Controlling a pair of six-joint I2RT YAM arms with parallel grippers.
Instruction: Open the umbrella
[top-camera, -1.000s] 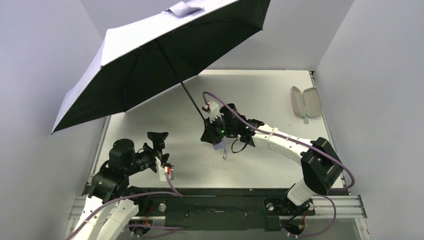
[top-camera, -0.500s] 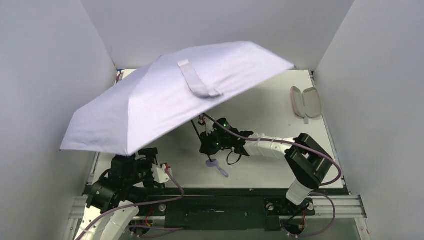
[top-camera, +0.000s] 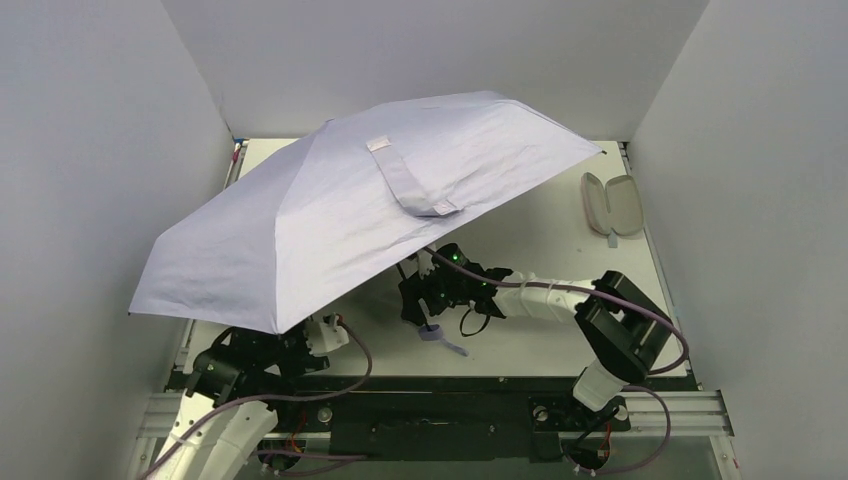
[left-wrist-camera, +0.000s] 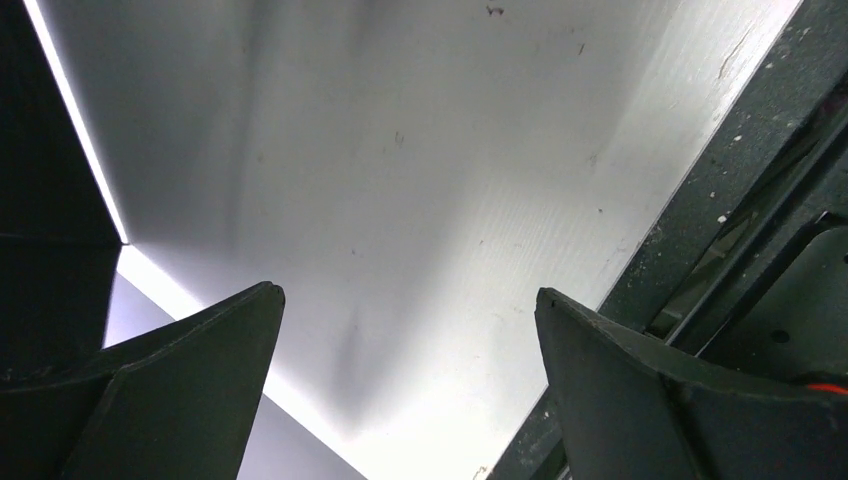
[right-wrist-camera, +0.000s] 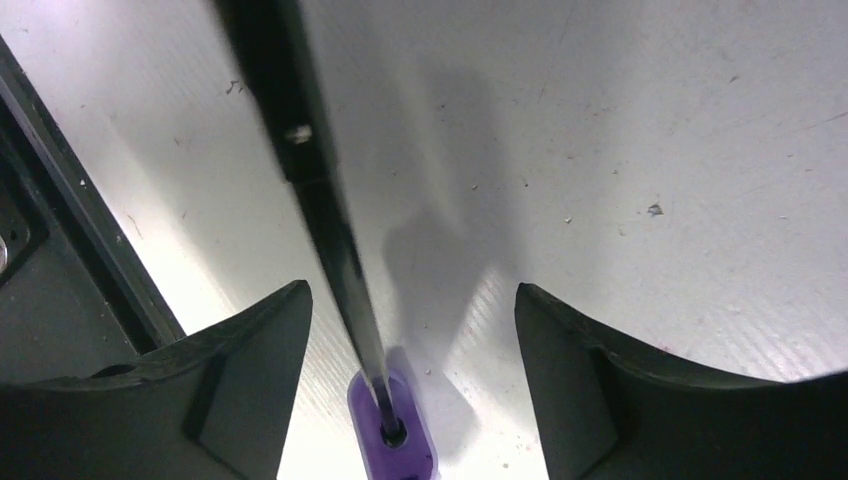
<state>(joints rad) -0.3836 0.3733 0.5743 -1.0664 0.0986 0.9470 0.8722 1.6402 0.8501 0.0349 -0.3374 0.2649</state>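
— Any containers showing?

— One: the oval pale hinged case (top-camera: 611, 204) is lying open at the table's (top-camera: 540, 215) far right, well apart from the arms. What's inside it I cannot tell.

— And the umbrella (top-camera: 340, 210)?

— It's standing open over the left and middle of the table, lavender canopy facing up, tilting down toward the near left. The shaft (right-wrist-camera: 335, 250) is running from under the canopy down to the small lavender handle (right-wrist-camera: 392, 435), which is sitting near the table's front.

— The grippers?

— The right gripper (right-wrist-camera: 405, 350) is gaping, the shaft passing between its fingers untouched — nothing gripped. The left gripper (left-wrist-camera: 405, 345) is spreading wide over bare table, gripping nothing.
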